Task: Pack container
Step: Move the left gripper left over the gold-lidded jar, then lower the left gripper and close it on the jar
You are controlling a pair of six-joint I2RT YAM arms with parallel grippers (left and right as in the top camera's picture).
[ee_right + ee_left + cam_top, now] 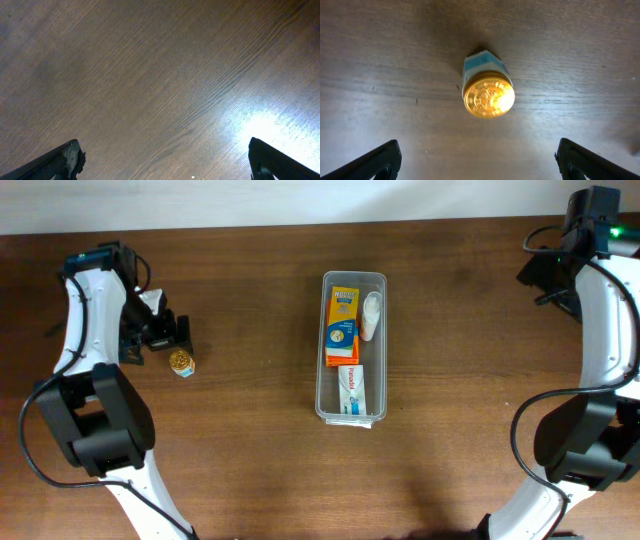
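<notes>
The clear plastic container lies at the table's centre. It holds an orange box, a white tube-like item and a white-and-red toothpaste box. A small jar with a gold lid stands on the table at the left, and in the left wrist view it shows a blue-and-white label. My left gripper is open and empty just behind the jar; in the left wrist view its fingers are wide apart. My right gripper is open and empty at the far right, over bare wood.
The wooden table ends at a pale wall along the far edge. Both arms reach in from the near edge.
</notes>
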